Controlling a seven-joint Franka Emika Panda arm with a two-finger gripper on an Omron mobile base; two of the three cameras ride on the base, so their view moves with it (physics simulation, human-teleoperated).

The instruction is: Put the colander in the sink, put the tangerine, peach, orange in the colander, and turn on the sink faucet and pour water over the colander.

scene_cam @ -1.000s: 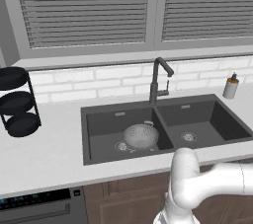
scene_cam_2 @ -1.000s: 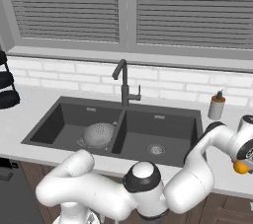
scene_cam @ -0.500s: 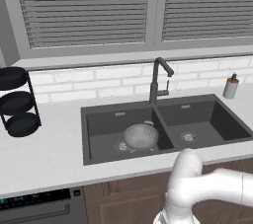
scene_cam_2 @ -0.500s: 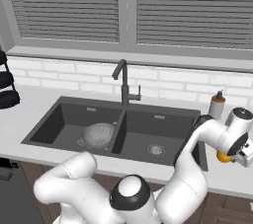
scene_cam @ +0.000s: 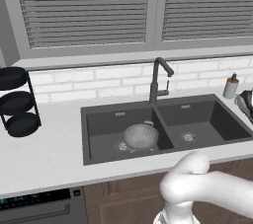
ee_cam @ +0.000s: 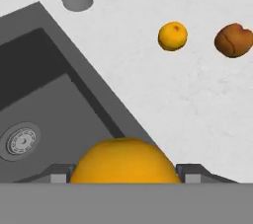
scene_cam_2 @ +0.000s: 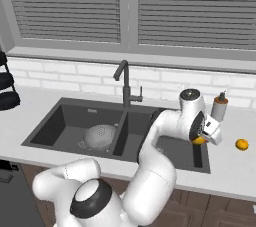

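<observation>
Colander [scene_cam: 140, 135] sits in the left basin of the sink [scene_cam: 99, 119], foot down, nothing in it yet as far as I can see. So step one looks done and we're on the fruit run. Claw [scene_cam_2: 202, 136] hangs over the sink's right rim, pinching a big round orange fruit [ee_cam: 123, 161] between its fingers, probably the orange. Two more wait on the surface to the right: a small orange one [ee_cam: 172, 36], likely the tangerine, and a brownish peach [ee_cam: 234, 40] just beside it. Next move, I'd say: swing left across the divider, past the faucet [scene_cam: 157, 81], and let go right above the bowl. Tap stays dry for now.
</observation>
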